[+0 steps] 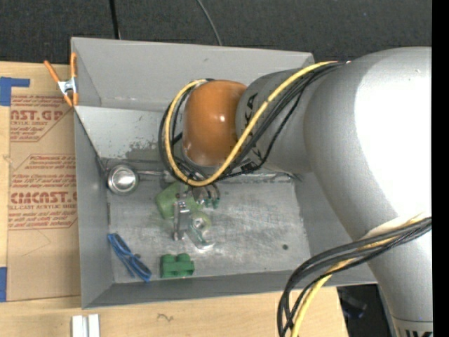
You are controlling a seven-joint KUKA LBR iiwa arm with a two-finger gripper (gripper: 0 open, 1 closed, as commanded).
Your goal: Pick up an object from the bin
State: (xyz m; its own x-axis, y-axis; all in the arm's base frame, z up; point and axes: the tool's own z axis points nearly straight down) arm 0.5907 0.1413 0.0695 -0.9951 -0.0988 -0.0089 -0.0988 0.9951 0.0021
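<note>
My gripper (183, 217) hangs below the orange cover, low over the middle of the bin floor. A pale green soft-looking piece (168, 201) lies right against its left side, partly hidden by it. A small clear, shiny thing (203, 234) rests on the floor just below and right of the gripper's tip, touching or nearly touching it. Whether either of them is in the gripper's hold cannot be made out.
A silver round can (123, 180) lies at the left back of the floor. A dark green block (176, 265) sits at the front wall, and a blue strip-like thing (128, 256) lies in the front left corner. The arm covers the bin's right side.
</note>
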